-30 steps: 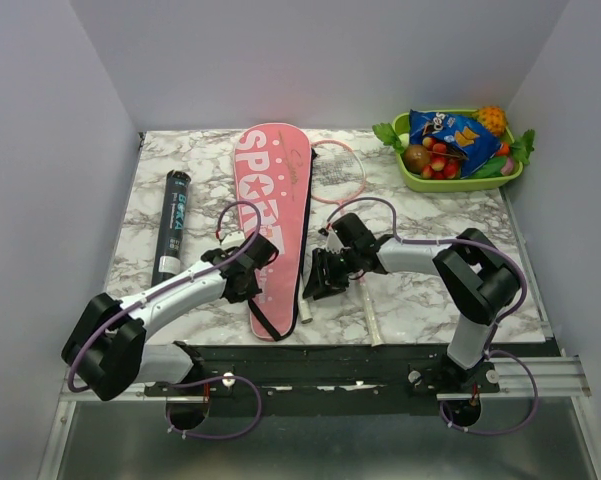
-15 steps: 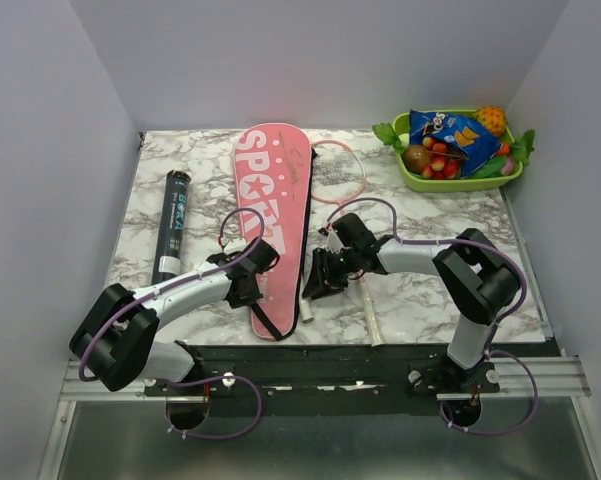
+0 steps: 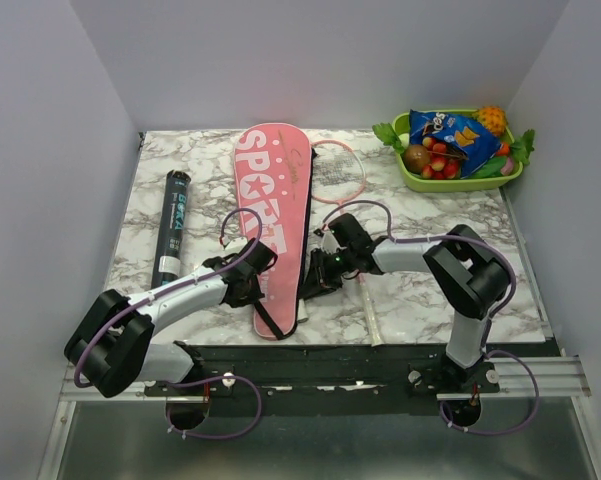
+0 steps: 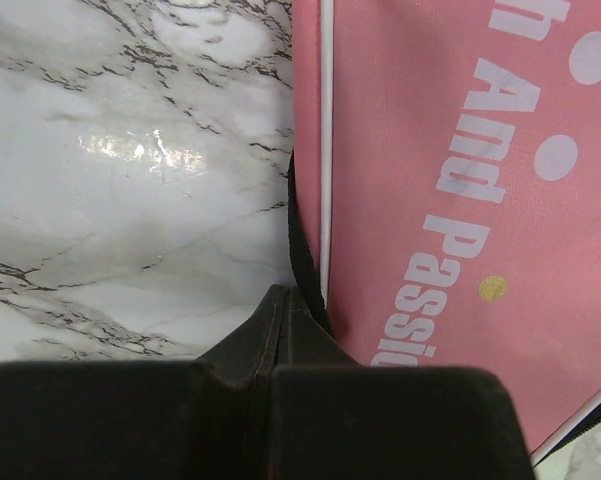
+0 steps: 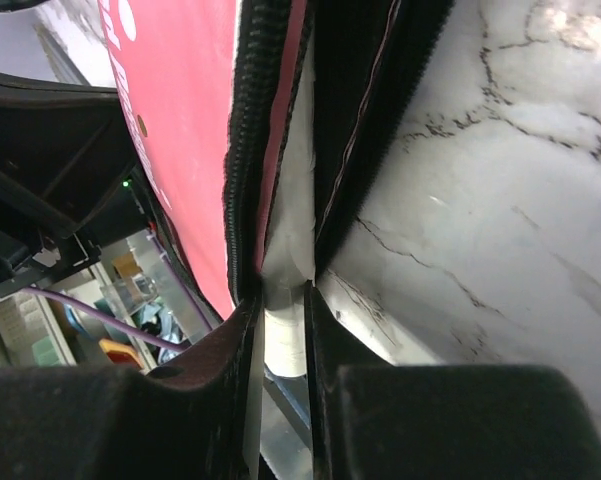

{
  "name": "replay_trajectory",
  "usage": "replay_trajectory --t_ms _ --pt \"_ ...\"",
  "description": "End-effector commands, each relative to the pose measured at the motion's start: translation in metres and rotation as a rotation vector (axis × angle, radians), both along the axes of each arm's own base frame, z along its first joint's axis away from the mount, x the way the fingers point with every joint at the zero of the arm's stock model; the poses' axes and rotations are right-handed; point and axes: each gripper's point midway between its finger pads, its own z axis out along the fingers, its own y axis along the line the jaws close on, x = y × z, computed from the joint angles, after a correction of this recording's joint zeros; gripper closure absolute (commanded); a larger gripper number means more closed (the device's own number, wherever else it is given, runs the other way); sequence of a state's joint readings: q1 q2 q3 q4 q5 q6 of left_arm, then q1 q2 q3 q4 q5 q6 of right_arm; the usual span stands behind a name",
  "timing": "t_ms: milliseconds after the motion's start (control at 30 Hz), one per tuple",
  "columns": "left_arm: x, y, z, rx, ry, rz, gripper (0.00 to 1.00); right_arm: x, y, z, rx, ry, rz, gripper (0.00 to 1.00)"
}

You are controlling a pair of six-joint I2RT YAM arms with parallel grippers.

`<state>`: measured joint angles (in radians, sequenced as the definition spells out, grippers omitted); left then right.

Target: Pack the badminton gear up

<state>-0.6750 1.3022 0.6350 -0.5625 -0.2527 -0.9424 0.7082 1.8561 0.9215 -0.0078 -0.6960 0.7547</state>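
The pink racket bag with white lettering lies lengthwise mid-table. My left gripper sits at its left edge, shut on the bag's black strap; beside it shows pink bag fabric. My right gripper is at the bag's right edge, its fingers closed on the white racket handle that pokes out of the open zipper. That handle's end shows by the bag's lower end. A second racket lies to the right, with its pink hoop and white handle. The dark tube lies at the left.
A green tray of fruit and snacks stands at the back right corner. White walls close in the marble table on three sides. The black front rail runs along the near edge.
My right gripper has narrowed onto the white handle and edged left toward the bag. The left gripper lowered slightly with the strap still pinched.
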Motion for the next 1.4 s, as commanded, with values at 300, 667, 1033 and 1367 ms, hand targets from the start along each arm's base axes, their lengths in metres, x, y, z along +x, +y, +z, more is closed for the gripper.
replay_trajectory --t_ms 300,667,1033,1367 --pt "-0.007 -0.02 -0.008 -0.099 0.032 -0.053 1.0 0.012 0.048 0.019 0.218 0.018 0.017 0.85" --pt "-0.007 -0.021 -0.005 -0.101 0.033 -0.064 1.0 0.009 0.098 0.027 0.266 0.058 0.02 0.87" --pt "0.002 -0.022 -0.001 -0.099 -0.001 -0.061 1.0 -0.009 0.09 0.026 0.24 0.061 0.048 0.7" --pt "0.002 -0.004 0.023 -0.021 -0.022 -0.008 1.0 0.018 0.039 0.021 -0.072 -0.133 -0.011 0.56"
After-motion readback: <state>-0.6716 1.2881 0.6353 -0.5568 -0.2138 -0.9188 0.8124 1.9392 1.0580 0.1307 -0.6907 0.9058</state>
